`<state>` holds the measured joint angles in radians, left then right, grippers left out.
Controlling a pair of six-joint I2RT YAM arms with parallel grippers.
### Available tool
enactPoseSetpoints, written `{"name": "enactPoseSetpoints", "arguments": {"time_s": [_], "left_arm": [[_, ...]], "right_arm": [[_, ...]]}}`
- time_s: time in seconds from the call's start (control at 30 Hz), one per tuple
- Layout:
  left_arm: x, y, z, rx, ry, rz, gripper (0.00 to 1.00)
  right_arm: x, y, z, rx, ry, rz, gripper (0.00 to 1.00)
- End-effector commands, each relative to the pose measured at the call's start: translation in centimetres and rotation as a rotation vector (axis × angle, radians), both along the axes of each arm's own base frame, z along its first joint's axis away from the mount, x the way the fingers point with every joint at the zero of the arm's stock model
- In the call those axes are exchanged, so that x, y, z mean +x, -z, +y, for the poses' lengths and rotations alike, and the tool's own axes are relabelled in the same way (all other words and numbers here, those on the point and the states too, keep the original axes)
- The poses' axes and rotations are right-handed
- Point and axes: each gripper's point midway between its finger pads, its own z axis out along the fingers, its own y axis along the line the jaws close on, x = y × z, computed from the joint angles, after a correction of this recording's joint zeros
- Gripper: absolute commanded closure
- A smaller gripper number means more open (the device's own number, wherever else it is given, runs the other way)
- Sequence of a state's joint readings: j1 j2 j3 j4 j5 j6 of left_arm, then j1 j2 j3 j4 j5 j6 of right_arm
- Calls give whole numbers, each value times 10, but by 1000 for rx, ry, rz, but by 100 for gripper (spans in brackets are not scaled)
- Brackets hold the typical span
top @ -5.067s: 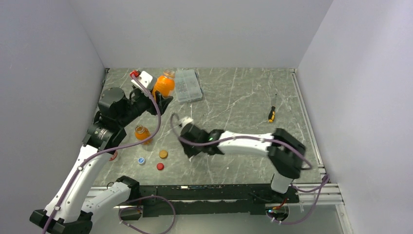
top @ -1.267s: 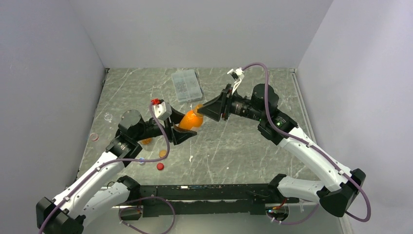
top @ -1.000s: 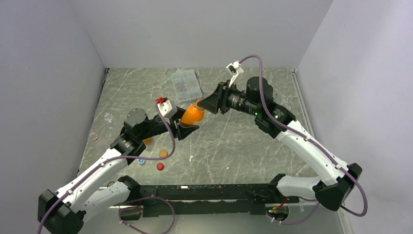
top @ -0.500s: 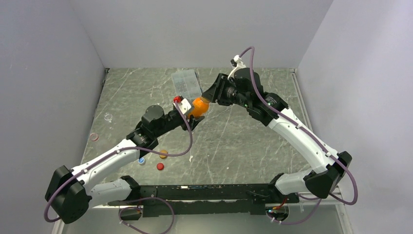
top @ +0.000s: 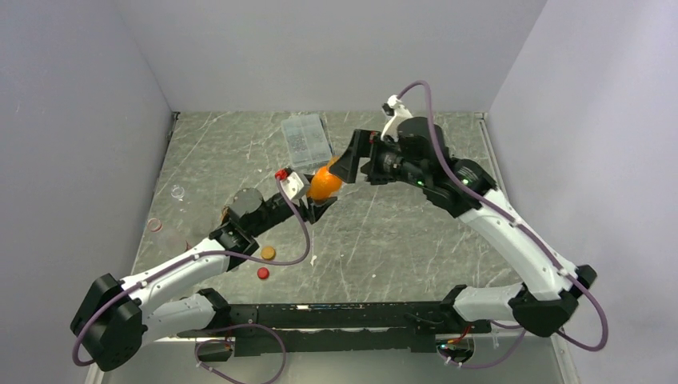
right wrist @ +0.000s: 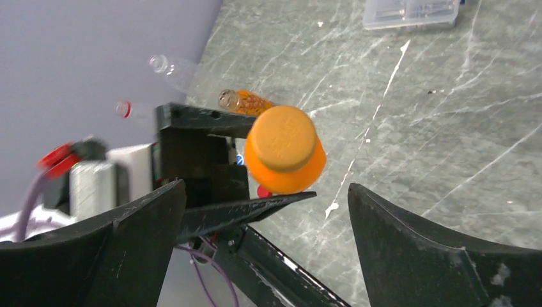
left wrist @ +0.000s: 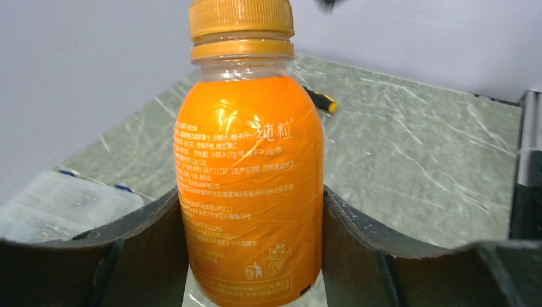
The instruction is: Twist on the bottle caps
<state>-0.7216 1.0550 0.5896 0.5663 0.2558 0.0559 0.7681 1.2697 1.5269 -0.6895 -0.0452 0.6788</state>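
**A:** What lay nearest you on the surface?

**B:** Two loose bottle caps, close to your arm bases. There was a red cap (top: 262,273) and, just beyond it, a loose orange cap (top: 269,253). Both sat flat on the grey surface (top: 384,232), near each other but not touching. A little farther back, beside your left arm, a second orange bottle (right wrist: 246,101) stood upright with its mouth open.

**A:** And my left gripper?

**B:** Your left gripper (left wrist: 250,195) was pinching the orange bottle (top: 324,182) by its body, one finger pressed against each side. It held the bottle up off the surface, over the middle. A fitted orange cap (right wrist: 283,137) sat on the bottle's neck.

**A:** Was my right gripper on that cap?

**B:** No. Your right gripper (right wrist: 267,187) faced the fitted cap end-on with its fingers spread wide. One finger stood on each side of the cap, and neither touched the cap or the bottle.

**A:** Anything beyond that?

**B:** A screwdriver (left wrist: 317,99) with a yellow-and-black handle lay on the surface, past the bottle from your left wrist's view. Farthest from you, near the back wall, a flat clear compartment box (top: 306,141) rested on the surface, well apart from the caps.
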Motion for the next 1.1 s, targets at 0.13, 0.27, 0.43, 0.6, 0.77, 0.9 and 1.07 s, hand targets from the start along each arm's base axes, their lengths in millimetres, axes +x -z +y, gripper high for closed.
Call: {"name": "enactPoseSetpoints", "arguments": {"time_s": [0.13,0.27,0.43,0.6,0.77,0.9,1.07], "left_arm": [[-75,-19,-11,-101,336,33,100],[-126,-25,-11,-122,581,69,100],[-152,-24,-6,-115,699,106,100],[-164,-25,-3,-121,750,124,100],[-168,-26,-2,-116,770,134,100],[-170,-27,-2,-123,784,137,100],[-170,-25,-3,-122,784,145,100]], "right_arm": [[-72,-49,-14,-10,-437,-338,1],[-108,-42,-16,3,-631,-398,13],[-130,-45,-18,7,-743,-444,15],[-142,-37,-12,-25,-815,-449,14],[-140,-25,-3,-92,-811,-435,14],[-136,-24,0,-123,-797,-439,17],[-138,-25,3,-116,-798,-440,25]]}}
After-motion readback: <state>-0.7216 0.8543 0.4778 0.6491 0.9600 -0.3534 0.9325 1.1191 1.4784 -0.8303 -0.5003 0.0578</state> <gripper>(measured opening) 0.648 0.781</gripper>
